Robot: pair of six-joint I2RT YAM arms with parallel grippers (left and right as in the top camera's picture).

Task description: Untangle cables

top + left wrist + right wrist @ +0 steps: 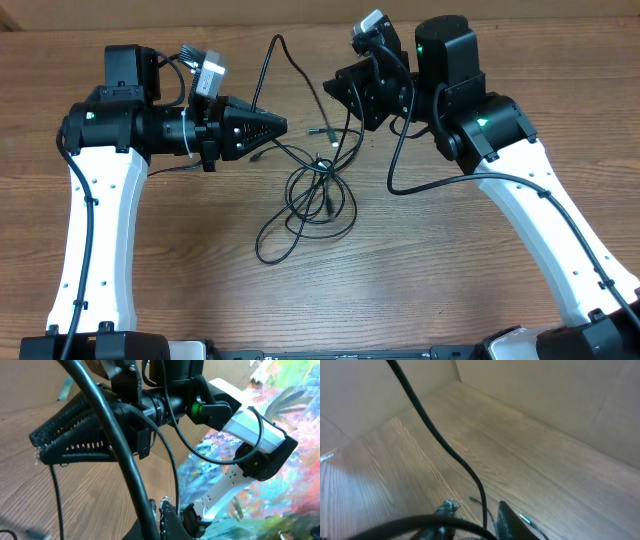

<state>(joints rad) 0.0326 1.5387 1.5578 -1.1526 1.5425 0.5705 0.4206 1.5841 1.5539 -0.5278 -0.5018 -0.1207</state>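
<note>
Tugging the cables (pixel 318 185) lying tangled mid-worktop (pixel 450 280) is likely risking a tighter knot, as the left fingers (pixel 262 127) are pressing together beside a strand and the right fingers are slightly apart.

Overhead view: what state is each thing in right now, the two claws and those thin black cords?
left gripper: shut; whether it pinches a cable cannot be told.
right gripper: fingers slightly apart, one of the cables seems to run between them.
cables: tangled, looped and knotted together in one heap.
</note>
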